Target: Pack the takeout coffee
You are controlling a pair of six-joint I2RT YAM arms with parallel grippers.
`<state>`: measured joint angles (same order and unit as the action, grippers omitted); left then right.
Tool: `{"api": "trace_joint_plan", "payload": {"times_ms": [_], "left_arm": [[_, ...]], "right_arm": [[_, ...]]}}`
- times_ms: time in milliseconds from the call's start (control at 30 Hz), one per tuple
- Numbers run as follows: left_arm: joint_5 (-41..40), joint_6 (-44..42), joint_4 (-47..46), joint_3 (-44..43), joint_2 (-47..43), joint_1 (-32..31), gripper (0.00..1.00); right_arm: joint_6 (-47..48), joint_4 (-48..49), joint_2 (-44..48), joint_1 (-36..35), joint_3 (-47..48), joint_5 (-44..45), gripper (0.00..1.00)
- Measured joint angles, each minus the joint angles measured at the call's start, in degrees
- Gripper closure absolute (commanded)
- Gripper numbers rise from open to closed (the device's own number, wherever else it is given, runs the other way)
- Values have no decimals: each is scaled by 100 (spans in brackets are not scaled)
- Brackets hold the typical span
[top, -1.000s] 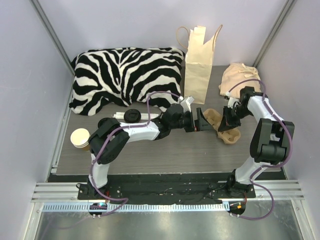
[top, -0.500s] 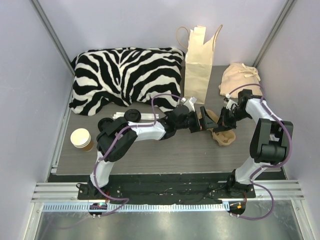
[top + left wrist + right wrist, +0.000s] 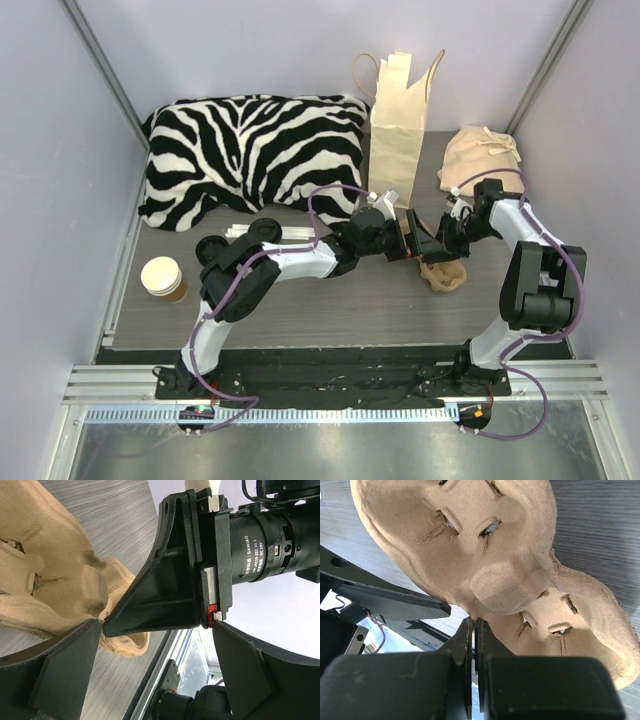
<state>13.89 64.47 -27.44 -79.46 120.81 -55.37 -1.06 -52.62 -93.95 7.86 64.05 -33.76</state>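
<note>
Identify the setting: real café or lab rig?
Most likely a lab test cell, not a café: blank pale enclosure walls, an aluminium extrusion rail along the front, and staged props such as the zebra-striped fabric pillow and tan paper handled bag.

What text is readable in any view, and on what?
"DAMIAO": on the right arm's motor, seen from the left wrist view.
"DC 24V": same motor.
"J4310-2EC V1.1": same motor; the characters before it are too blurred to read.
No print shows on the bag or the carrier.
</note>
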Motion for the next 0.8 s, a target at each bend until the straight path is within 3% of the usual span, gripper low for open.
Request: {"api": "trace_joint_plan", "payload": {"times_ms": [800], "left_arm": [[-48, 455, -319, -37, 203, -4, 0]], "right_arm": [[-153, 282, 11, 63, -33, 4, 99]]}}
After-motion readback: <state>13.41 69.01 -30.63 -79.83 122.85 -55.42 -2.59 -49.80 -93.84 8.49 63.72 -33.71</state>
